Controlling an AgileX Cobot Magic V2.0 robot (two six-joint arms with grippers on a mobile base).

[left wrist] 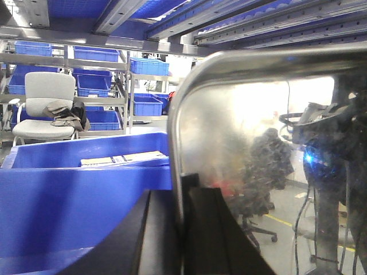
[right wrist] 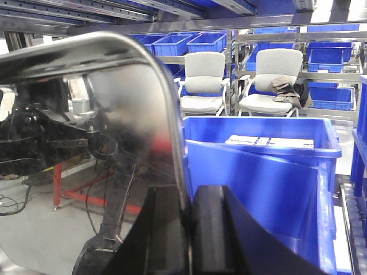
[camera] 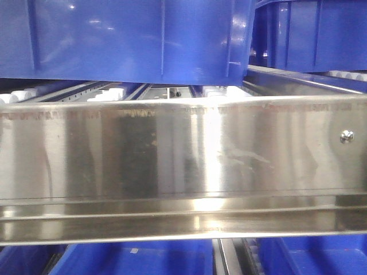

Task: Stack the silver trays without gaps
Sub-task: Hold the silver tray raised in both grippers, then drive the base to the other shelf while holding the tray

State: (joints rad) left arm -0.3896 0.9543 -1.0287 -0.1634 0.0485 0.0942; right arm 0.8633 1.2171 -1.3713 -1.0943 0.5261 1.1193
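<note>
In the left wrist view a silver tray stands on edge and fills the right half of the frame, its scuffed bottom mirroring the room. My left gripper is shut on its rolled rim, one black finger on each side. The right wrist view shows a silver tray on edge at the left, with my right gripper shut on its rim in the same way. I cannot tell whether both hold one tray. A tray, but neither gripper, appears in the front view.
A tray's long steel side with a screw spans the front view, with a blue bin above it. Blue bins lie just beyond each gripper. Shelving, more bins and grey chairs stand behind.
</note>
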